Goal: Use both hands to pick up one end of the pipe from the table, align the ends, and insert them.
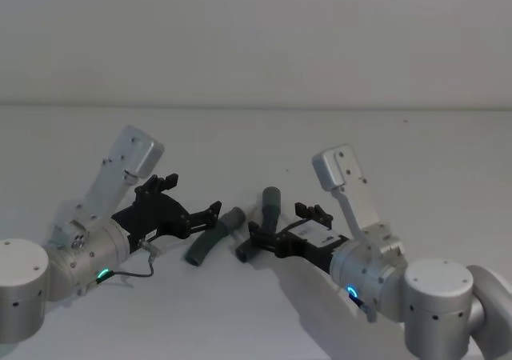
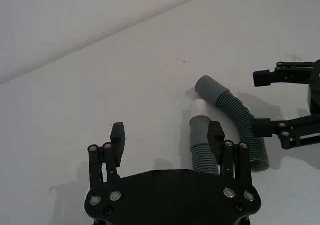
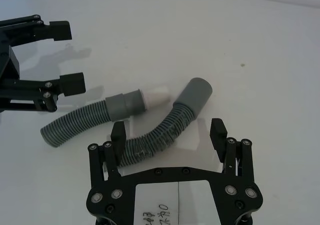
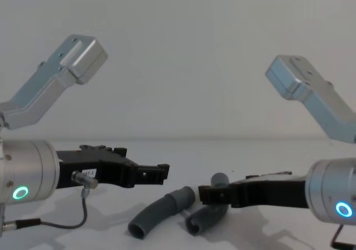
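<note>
A plain white table (image 1: 384, 144) runs back to a pale wall. Head view: the white-tipped piece (image 1: 210, 240) and the plain-cuffed piece (image 1: 270, 204) lie side by side, well short of the far edge. The left gripper (image 1: 194, 196) and right gripper (image 1: 276, 226) flank them, jaws spread wide. Left wrist view: the white-tipped piece lies just beside one jaw. Right wrist view: the plain-cuffed piece lies between the parted jaws, unclamped. Chest view: both pieces rest on the table.
</note>
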